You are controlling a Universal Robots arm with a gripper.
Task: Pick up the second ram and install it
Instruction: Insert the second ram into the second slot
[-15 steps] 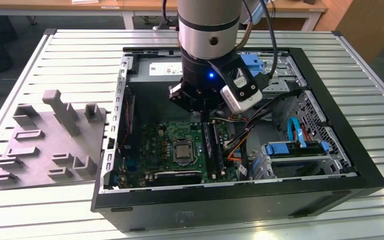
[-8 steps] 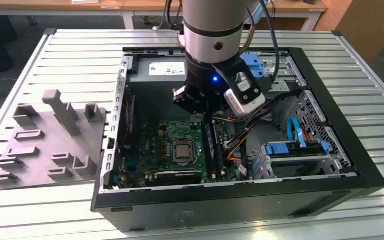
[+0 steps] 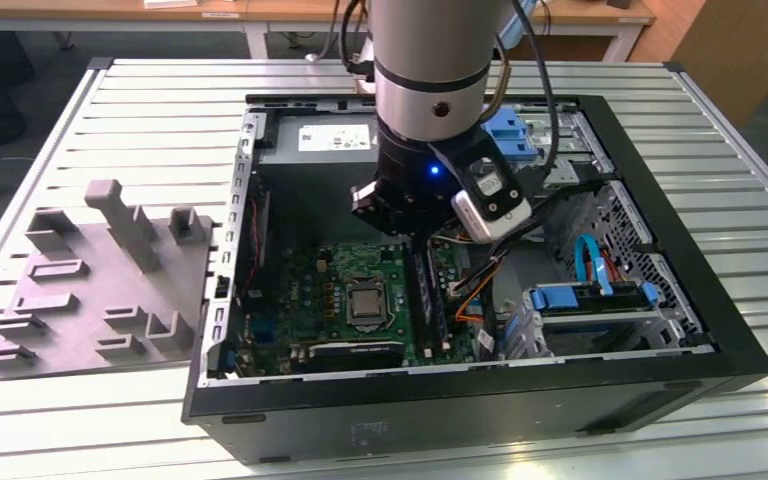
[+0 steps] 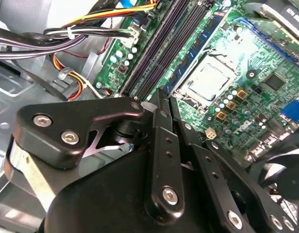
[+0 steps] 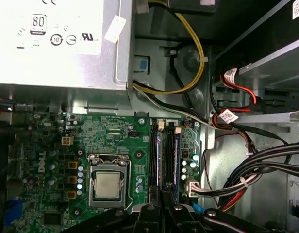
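Progress looks well past the pick-up: the gripper (image 3: 410, 236) hangs inside the open computer case (image 3: 491, 420), over the long black slots (image 3: 426, 295) beside the processor socket (image 3: 364, 300) on the green motherboard (image 3: 297, 290). By my reading, the step in hand is seating the stick. In the first wrist view, the second ram (image 5: 157, 160) seems to be the thin blue-grey strip standing on edge in the slot nearer the socket. It runs from the white latch (image 5: 160, 125) at its far end to the gripper's tips. A like strip (image 5: 176, 160) sits in the neighbouring slot just beside it. The stick shows only its edge, with label and chips hidden, so I name it with some doubt. The hand is clenched, its two tips drawn nearly together right at that strip. Whether they nip its top edge or only bear on it cannot be made out. Nor can I judge whether the stick is pushed fully home and its latches closed, which is what seems left to do.
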